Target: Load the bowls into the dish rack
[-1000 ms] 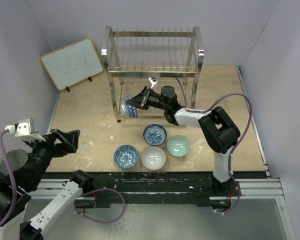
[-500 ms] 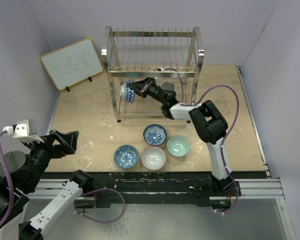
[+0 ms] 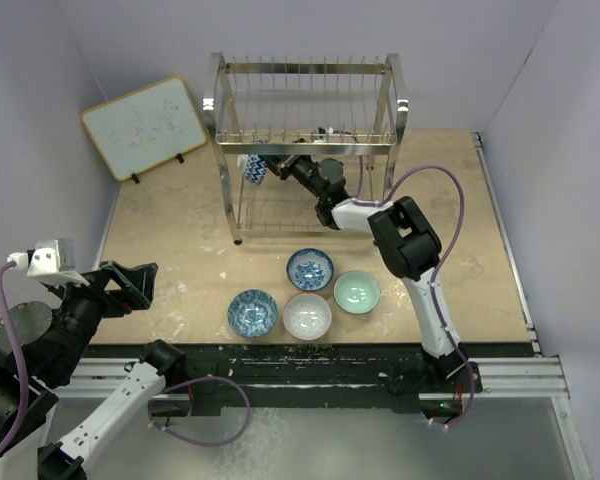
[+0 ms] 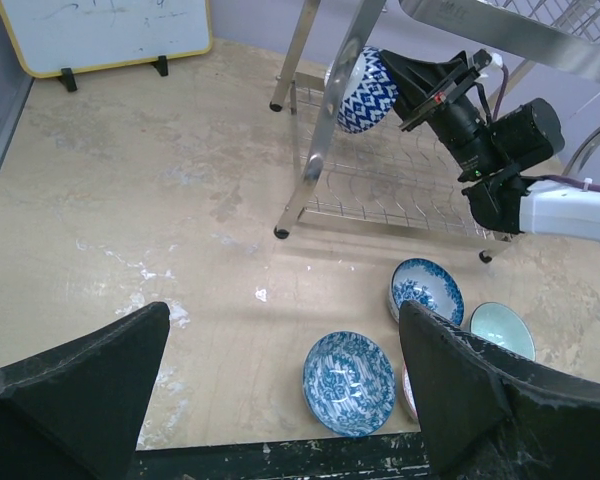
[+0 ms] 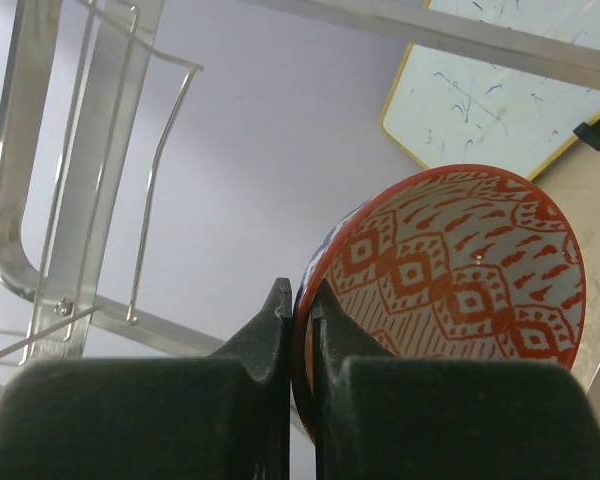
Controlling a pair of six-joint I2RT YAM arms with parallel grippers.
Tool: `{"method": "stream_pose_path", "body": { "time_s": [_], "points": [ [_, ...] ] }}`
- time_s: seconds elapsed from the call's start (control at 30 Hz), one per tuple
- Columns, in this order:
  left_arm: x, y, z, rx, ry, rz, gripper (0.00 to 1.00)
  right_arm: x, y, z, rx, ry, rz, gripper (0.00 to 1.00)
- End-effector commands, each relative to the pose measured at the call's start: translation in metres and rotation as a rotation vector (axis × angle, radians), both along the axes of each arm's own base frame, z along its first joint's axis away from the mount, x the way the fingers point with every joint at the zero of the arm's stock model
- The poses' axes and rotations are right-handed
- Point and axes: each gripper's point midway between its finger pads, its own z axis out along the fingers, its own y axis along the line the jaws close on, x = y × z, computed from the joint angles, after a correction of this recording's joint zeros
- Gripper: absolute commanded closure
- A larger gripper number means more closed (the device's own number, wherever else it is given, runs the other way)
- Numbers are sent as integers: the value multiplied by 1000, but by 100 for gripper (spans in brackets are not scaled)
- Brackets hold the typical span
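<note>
Right hand (image 5: 300, 300) pinches the rim of the glossy red-patterned bowl (image 5: 450, 270), tipped on edge in the wire dish rack (image 3: 305, 146); left hand (image 4: 280, 335) gapes wide.

I find no word, number or brand mark that I can read in any view. The whiteboard (image 3: 143, 125) leaning at the wall carries a few thin pen strokes. From overhead they are too faint and small to read. From my right wrist they show only as loose dashes and squiggles that form no letter or figure I can make out.
</note>
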Motion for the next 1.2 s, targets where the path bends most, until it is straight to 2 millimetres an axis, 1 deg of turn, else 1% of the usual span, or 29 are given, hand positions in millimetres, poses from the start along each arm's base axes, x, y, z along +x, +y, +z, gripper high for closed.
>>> {"method": "stream_pose_path", "body": {
  "time_s": [0.0, 0.23, 0.47, 0.63, 0.7, 0.9, 0.97, 1.03, 1.17],
  "points": [
    [2, 3, 4, 21, -20, 11, 1, 8, -7, 44, 140, -98, -32, 100],
    [2, 5, 3, 28, -17, 20, 1, 15, -2, 25, 188, -59, -3, 100],
    [4, 3, 3, 27, -17, 18, 1, 19, 4, 14, 210, -26, 35, 100],
    [5, 2, 3, 27, -19, 14, 1, 23, -2, -8, 200, 34, 16, 100],
    [5, 3, 3, 28, -18, 16, 1, 25, -5, -19, 189, 65, 9, 100],
    [5, 2, 3, 27, -16, 14, 1, 27, -12, -39, 184, 123, 10, 100],
    [6, 2, 3, 27, -17, 14, 1, 26, -15, -43, 172, 139, -3, 94],
    [6, 2, 4, 26, -18, 14, 1, 27, -18, -46, 161, 153, -20, 86],
    [7, 1, 3, 25, -17, 13, 1, 27, -27, -51, 158, 174, -46, 79]
  ]
}}
